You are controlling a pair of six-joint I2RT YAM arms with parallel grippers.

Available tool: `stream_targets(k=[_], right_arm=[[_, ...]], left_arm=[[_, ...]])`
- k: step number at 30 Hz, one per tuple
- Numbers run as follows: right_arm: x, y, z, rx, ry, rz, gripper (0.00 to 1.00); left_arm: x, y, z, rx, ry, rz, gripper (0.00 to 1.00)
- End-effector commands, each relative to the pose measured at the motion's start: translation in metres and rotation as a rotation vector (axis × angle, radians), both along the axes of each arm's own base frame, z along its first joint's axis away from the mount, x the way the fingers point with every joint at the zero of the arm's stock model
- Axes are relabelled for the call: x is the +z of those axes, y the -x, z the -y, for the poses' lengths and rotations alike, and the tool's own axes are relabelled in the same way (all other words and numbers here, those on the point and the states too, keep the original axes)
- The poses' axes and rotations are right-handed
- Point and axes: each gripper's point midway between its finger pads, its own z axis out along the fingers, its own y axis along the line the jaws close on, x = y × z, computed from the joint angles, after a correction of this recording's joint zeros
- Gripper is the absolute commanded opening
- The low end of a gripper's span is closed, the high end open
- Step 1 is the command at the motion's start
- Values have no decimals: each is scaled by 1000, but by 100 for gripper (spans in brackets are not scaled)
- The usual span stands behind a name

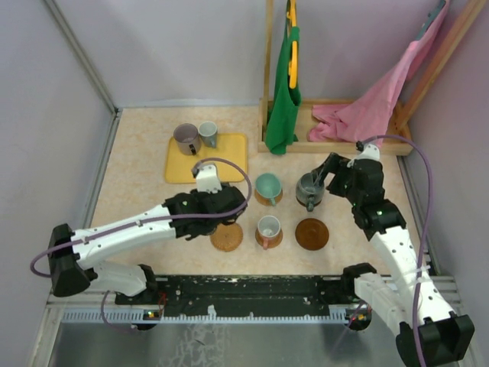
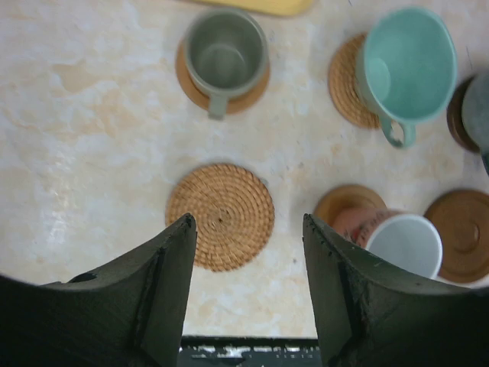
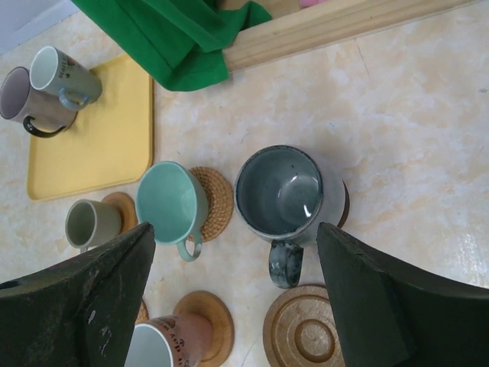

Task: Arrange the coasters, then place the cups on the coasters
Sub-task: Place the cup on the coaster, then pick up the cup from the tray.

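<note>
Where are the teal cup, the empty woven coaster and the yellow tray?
teal cup (image 2: pixel 405 65), left wrist view, inside of the bowl.
woven coaster (image 2: pixel 220 216), left wrist view, centre of its spiral.
yellow tray (image 3: pixel 99 145), right wrist view, bare middle of its surface.

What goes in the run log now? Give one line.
cups on coasters: four | on tray: two | bare coasters: two | left gripper: open | right gripper: open

four cups (image 3: pixel 172 202) on coasters (image 3: pixel 219 200), two coasters bare

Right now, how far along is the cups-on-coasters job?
Done: six coasters out, four carrying cups, e.g. teal cup. In hand: nothing; left gripper and right gripper open. Remaining: purplish mug and grey mug on yellow tray; woven coaster, wooden coaster bare.
</note>
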Motion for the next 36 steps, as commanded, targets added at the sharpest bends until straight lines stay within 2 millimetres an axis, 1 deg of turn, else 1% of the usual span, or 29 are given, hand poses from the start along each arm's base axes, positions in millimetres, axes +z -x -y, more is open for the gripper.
stream_targets(k=[1, 2, 4, 5, 7, 8, 10, 12, 13, 16, 19, 24, 27, 36], right_arm=[[37, -10, 5, -28, -11, 83, 87], [37, -11, 5, -31, -10, 82, 87], [35, -10, 6, -36, -5, 74, 87], [35, -10, 8, -42, 0, 73, 87], [33, -10, 10, -52, 10, 64, 88], [34, -9, 11, -52, 15, 63, 88], [35, -8, 13, -61, 26, 62, 88], [35, -7, 16, -68, 34, 63, 88], [36, -7, 17, -71, 38, 67, 88], [36, -7, 17, -72, 44, 66, 88], [36, -8, 18, -75, 49, 64, 88], [36, -8, 18, -78, 46, 63, 88], [36, -10, 19, -82, 49, 61, 88], [29, -19, 18, -83, 61, 39, 88]], left_arm=[[20, -34, -19, -19, 15, 91, 65], [23, -42, -26, -10, 12, 109, 65], [26, -58, -37, 1, 3, 132, 61], [28, -66, -43, 6, -4, 141, 61], [28, -82, -50, 17, -14, 150, 62], [26, -90, -54, 24, -15, 150, 65], [19, -108, -63, 46, -29, 131, 66], [13, -123, -69, 62, -36, 121, 63], [9, -133, -75, 79, -40, 115, 60], [1, -156, -82, 103, -48, 113, 59], [-6, -178, -93, 154, -63, 121, 59], [-17, -215, -109, 219, -40, 153, 62], [-23, -236, -113, 246, -55, 191, 61], [-41, -279, -120, 301, -90, 252, 61]])
